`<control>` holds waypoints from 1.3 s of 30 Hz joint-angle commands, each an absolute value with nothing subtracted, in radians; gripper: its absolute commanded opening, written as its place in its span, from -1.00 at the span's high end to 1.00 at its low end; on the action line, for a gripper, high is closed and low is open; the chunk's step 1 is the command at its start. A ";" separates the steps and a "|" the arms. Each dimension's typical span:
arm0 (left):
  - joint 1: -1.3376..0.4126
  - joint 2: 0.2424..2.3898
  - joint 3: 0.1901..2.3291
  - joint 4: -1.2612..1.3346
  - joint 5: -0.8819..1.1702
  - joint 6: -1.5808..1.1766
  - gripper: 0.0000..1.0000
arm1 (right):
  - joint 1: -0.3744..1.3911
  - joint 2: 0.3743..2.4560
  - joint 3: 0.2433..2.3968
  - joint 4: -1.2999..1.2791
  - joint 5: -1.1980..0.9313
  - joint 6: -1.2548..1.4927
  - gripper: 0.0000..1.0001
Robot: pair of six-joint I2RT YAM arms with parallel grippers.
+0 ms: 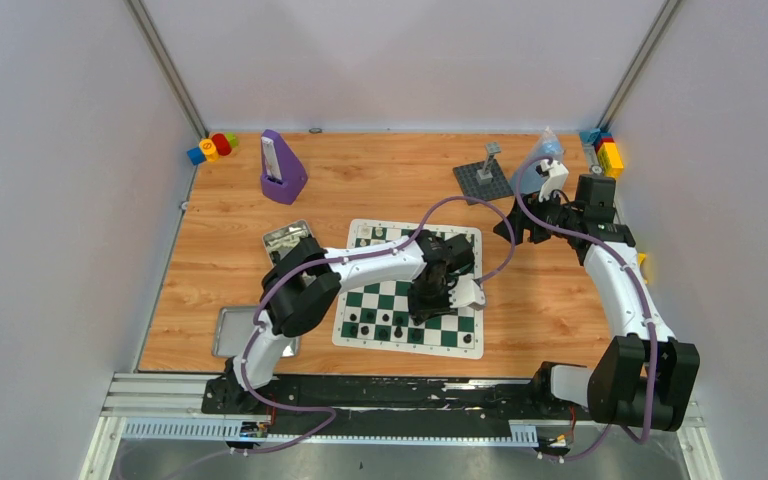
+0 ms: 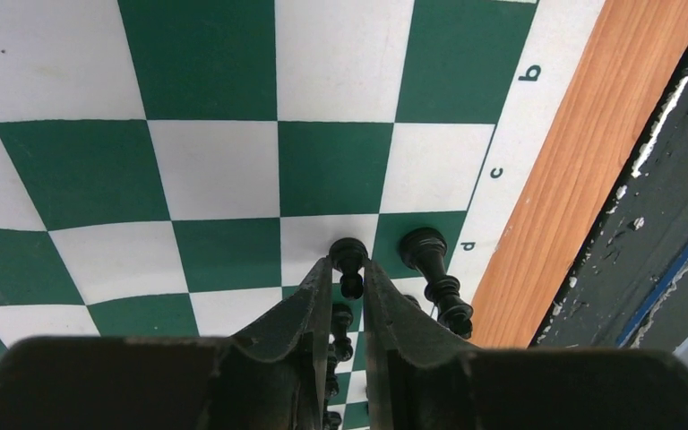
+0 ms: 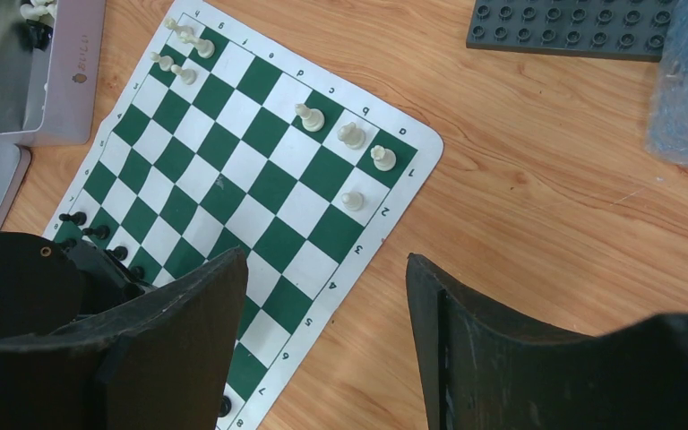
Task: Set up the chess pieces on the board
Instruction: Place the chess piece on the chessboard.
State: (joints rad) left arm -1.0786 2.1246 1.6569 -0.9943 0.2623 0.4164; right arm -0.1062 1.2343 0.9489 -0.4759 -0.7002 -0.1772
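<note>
Left fingers [image 2: 309,305]: dark, tapering to blunt tips and drawn narrow, with one tip on each side of a black pawn [image 2: 349,258]. I cannot tell whether they press on it.
Black pawn: small glossy plastic with a round base and a ball head. It stands upright on a white square between the left fingertips.
Taller black piece [image 2: 430,255]: turned, waisted plastic on a green square just right of those tips, by the lettered border.
Right fingers [image 3: 188,322]: broad, matte black curved plates standing wide apart and holding nothing.
Board [image 3: 260,175]: a thin, flat mat checkered green and white, with a white border and rounded corners. It lies right under the left fingers, and below and ahead of the right fingers.
White pieces [image 3: 351,134]: cream plastic, upright along the board edge far from the left fingers.
Tin [image 3: 72,81]: a shiny metal box with straight walls, beyond the board from the right fingers. White and black pieces lie inside it.
Tin lid [image 1: 235,335]: a flat metal tray beside the left arm.
Baseplate [image 3: 564,31]: dark grey and studded, ahead of the right fingers.
Table [image 3: 537,197]: wood-grain surface.
</note>
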 commanded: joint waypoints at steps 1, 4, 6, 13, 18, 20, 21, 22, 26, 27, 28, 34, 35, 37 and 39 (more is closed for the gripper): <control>-1.089 2.142 1.695 -1.000 0.267 0.400 0.45 | -0.110 1.212 0.977 -0.469 -0.724 -0.178 -0.33; -1.088 2.137 1.697 -0.996 0.261 0.396 0.38 | -0.110 1.213 0.977 -0.469 -0.724 -0.178 -0.33; -1.088 2.133 1.701 -0.998 0.258 0.395 0.34 | -0.110 1.212 0.977 -0.468 -0.724 -0.178 -0.33; -1.088 2.051 1.698 -1.001 0.205 0.398 0.15 | -0.110 1.216 0.978 -0.470 -0.726 -0.179 -0.33; -1.086 1.957 1.683 -1.010 0.180 0.405 0.04 | -0.110 1.216 0.976 -0.470 -0.724 -0.179 -0.33; -1.084 1.908 1.662 -1.009 0.163 0.411 -0.03 | -0.110 1.216 0.977 -0.469 -0.724 -0.179 -0.33; -1.081 1.893 1.640 -1.006 0.144 0.412 -0.04 | -0.110 1.218 0.977 -0.470 -0.724 -0.179 -0.33; -1.075 1.861 1.628 -1.004 0.133 0.413 -0.08 | -0.110 1.218 0.978 -0.471 -0.724 -0.179 -0.33; -1.003 1.774 1.550 -1.006 0.102 0.401 -0.13 | -0.110 1.219 0.978 -0.471 -0.724 -0.180 -0.33; -0.965 1.759 1.522 -1.008 0.096 0.395 -0.13 | -0.110 1.219 0.978 -0.470 -0.724 -0.181 -0.33; -0.940 1.729 1.509 -1.009 0.093 0.384 -0.13 | -0.110 1.220 0.978 -0.471 -0.724 -0.181 -0.33; -0.644 1.594 1.390 -0.987 0.042 0.352 -0.15 | -0.110 1.218 0.980 -0.473 -0.736 -0.179 -0.33; -0.570 1.573 1.370 -0.986 0.042 0.351 -0.15 | -0.110 1.219 0.981 -0.474 -0.739 -0.179 -0.33; -0.463 1.555 1.342 -0.979 0.044 0.360 -0.15 | -0.110 1.221 0.980 -0.474 -0.745 -0.178 -0.33; -0.380 1.554 1.317 -0.962 0.033 0.389 -0.15 | -0.110 1.225 0.983 -0.473 -0.751 -0.177 -0.33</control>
State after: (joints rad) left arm -0.5072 1.6196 1.3525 -0.9836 0.0532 0.3805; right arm -0.1074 1.2343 0.9489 -0.4767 -0.7139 -0.1772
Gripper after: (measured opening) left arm 0.575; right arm 0.665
